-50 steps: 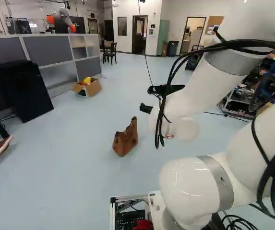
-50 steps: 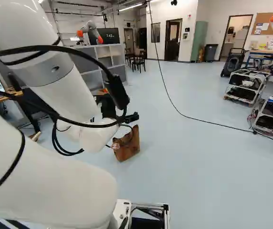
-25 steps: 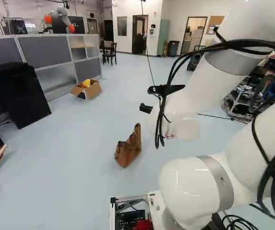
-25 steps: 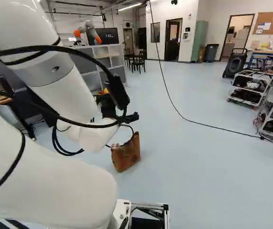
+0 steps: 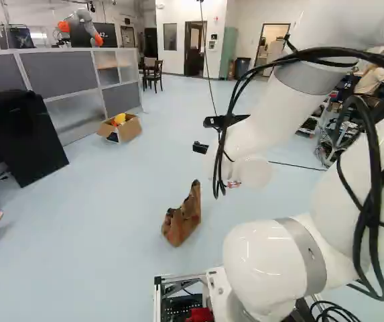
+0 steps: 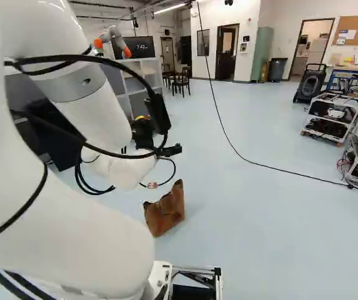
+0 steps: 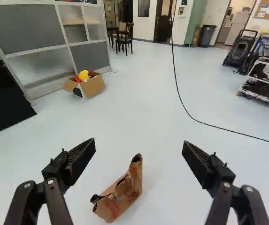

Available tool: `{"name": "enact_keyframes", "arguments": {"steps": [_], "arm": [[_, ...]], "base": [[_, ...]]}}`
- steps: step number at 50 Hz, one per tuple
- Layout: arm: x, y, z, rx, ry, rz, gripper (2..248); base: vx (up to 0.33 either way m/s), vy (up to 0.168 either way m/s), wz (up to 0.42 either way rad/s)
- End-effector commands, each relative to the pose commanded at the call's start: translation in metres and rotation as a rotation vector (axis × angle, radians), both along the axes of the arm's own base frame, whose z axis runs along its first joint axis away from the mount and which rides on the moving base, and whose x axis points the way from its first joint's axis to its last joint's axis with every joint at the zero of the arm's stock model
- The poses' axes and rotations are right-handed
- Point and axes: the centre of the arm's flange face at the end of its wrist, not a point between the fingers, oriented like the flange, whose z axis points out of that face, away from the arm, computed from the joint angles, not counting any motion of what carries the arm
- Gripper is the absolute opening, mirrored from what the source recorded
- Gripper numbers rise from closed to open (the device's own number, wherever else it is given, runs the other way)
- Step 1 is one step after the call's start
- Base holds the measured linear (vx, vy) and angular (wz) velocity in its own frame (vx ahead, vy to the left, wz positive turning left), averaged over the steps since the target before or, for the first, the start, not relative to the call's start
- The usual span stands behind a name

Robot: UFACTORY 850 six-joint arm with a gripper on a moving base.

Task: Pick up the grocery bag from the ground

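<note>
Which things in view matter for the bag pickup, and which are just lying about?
Job:
- brown paper bag on the floor
- claw, open
- white arm

Just lying about:
- open cardboard box
- long black cable
- dark chairs
- dark bin

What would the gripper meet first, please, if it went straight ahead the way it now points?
Most likely the bare floor beyond the brown paper bag; the open gripper seems aimed to pass over the bag, though depth is hard to judge.
</note>
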Motion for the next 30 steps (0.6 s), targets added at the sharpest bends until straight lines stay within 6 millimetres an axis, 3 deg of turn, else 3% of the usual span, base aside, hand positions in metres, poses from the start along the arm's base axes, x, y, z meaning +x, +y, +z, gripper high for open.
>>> {"name": "enact_keyframes", "arguments": {"steps": [30], "arm": [[0.062,0.009,0.001,-0.003,0.037,0.025,247]], "base": [[0.000,0.000,0.000]]}}
